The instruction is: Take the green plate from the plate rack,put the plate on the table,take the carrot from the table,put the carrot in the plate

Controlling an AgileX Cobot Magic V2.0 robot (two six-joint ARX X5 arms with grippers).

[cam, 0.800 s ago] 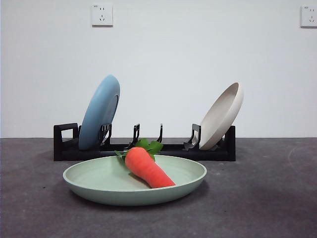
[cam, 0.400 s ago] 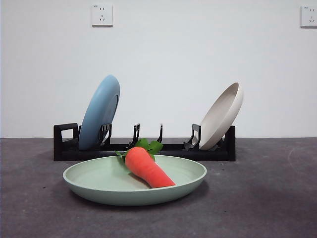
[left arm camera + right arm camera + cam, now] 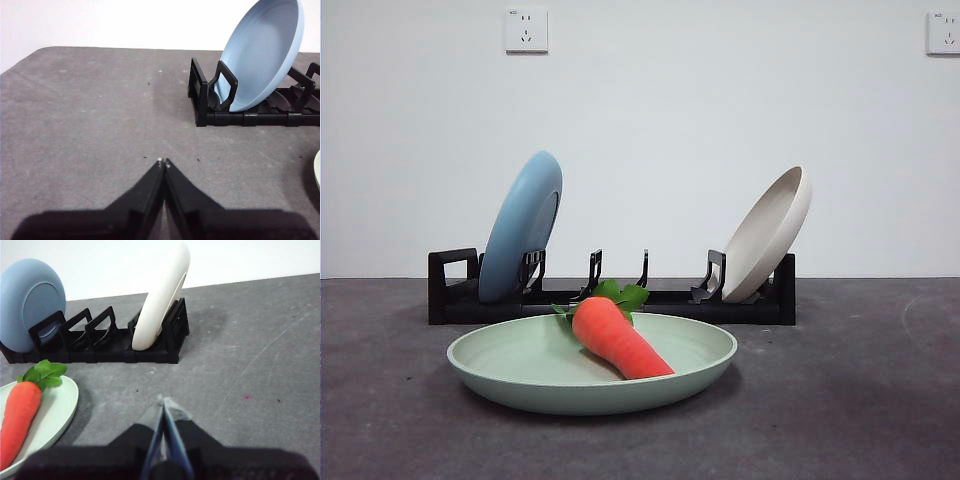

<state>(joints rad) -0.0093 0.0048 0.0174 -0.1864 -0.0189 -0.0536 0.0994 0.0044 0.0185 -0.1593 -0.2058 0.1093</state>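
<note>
The green plate (image 3: 520,372) lies flat on the table (image 3: 860,400) in front of the plate rack (image 3: 660,300). The carrot (image 3: 618,340) lies in the plate, leaves toward the rack. In the right wrist view the plate (image 3: 57,407) and the carrot (image 3: 19,420) show to one side. My right gripper (image 3: 163,401) is shut and empty, above bare table, apart from the plate. My left gripper (image 3: 163,161) is shut and empty above bare table, off the handle end of the rack (image 3: 205,97). A sliver of the green plate (image 3: 317,167) shows at the frame's edge. Neither gripper shows in the front view.
A light blue plate (image 3: 523,228) stands in the rack near the handle end and a cream-white plate (image 3: 770,235) leans at the other end. The slots between them hold nothing. A white wall with two sockets (image 3: 526,30) stands behind.
</note>
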